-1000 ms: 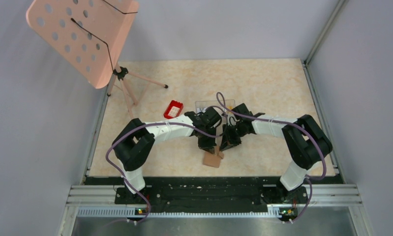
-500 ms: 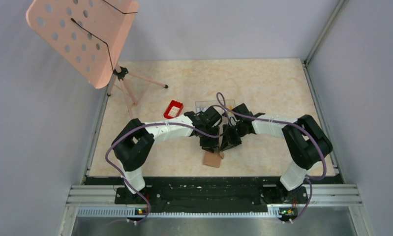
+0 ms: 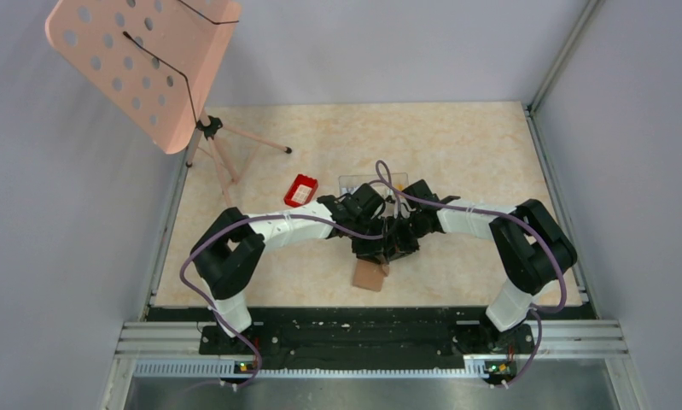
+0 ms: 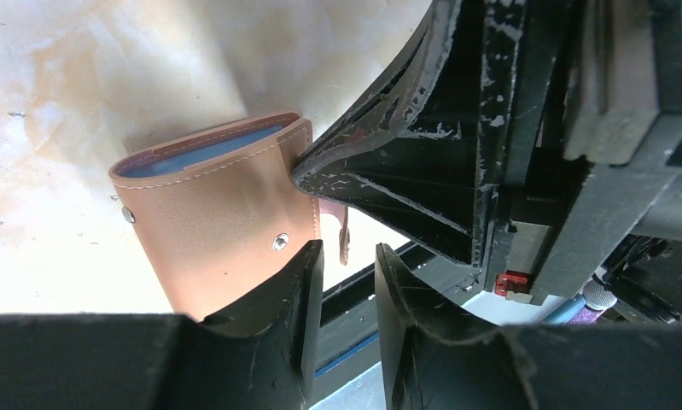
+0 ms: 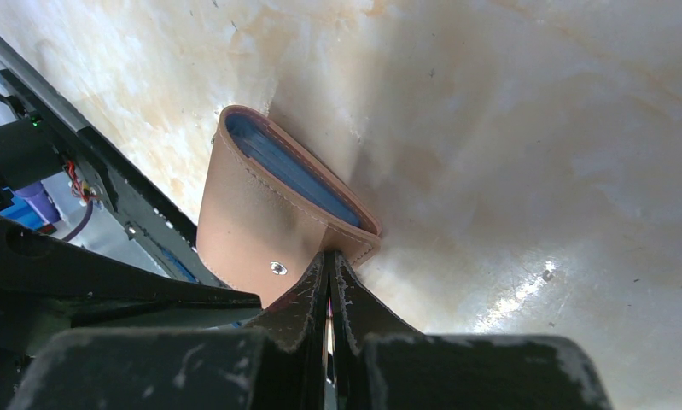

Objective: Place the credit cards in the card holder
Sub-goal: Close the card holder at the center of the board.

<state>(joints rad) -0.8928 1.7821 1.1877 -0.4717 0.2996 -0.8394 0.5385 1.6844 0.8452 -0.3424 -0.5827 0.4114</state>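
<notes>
The card holder (image 5: 252,226) is a tan wallet with a stud and blue lining, slightly open and tilted on the table. It also shows in the top view (image 3: 370,276) and the left wrist view (image 4: 218,213). My right gripper (image 5: 329,256) is shut on the wallet's edge by the stud; it shows in the top view (image 3: 395,248). My left gripper (image 4: 350,252) is open, right beside the wallet, with the wallet's small strap (image 4: 345,243) hanging at its fingertips; it shows in the top view (image 3: 370,249). No credit cards are clearly visible.
A small red tray (image 3: 300,190) lies behind the left arm. A clear plastic box (image 3: 357,182) sits behind the grippers, partly hidden by them. A pink perforated stand (image 3: 141,64) on a tripod is at the back left. The table's front rail (image 3: 363,312) is close to the wallet.
My left gripper has moved right, up against the right gripper over the wallet. The right gripper and the wallet have stayed about where they were.
</notes>
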